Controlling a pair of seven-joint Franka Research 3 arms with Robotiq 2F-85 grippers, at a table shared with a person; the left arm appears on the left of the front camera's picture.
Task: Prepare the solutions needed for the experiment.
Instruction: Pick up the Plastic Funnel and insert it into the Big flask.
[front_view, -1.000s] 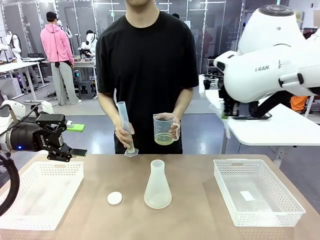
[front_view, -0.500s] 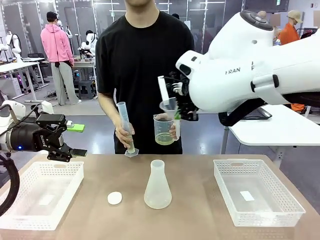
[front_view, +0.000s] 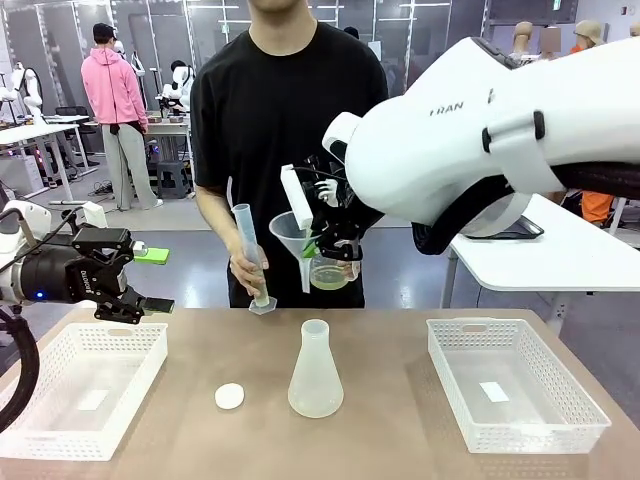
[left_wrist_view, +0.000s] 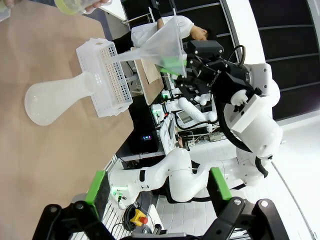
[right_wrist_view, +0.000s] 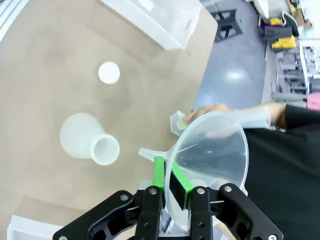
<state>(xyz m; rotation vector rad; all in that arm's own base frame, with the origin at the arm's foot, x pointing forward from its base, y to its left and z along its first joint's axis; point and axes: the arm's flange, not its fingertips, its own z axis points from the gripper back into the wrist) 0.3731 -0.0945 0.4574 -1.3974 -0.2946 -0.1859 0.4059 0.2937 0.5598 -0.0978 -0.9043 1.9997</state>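
Note:
The pale yellow-green solution lies in a clear beaker held up by the person's hand, partly behind my right gripper. That gripper is shut on the rim of a clear funnel, held above and slightly left of the frosted conical flask. In the right wrist view the green pads pinch the funnel, with the flask's mouth below to the left. The person's other hand holds a graduated cylinder. My left gripper hovers open over the left basket, its pads wide apart.
A small round white cap lies on the table left of the flask. White mesh baskets stand at the left and the right. The person stands at the far edge, behind the flask.
My right arm has swung in from the right, carrying the funnel leftward, to above the flask and in front of the beaker. The left arm and the person's hands stayed put.

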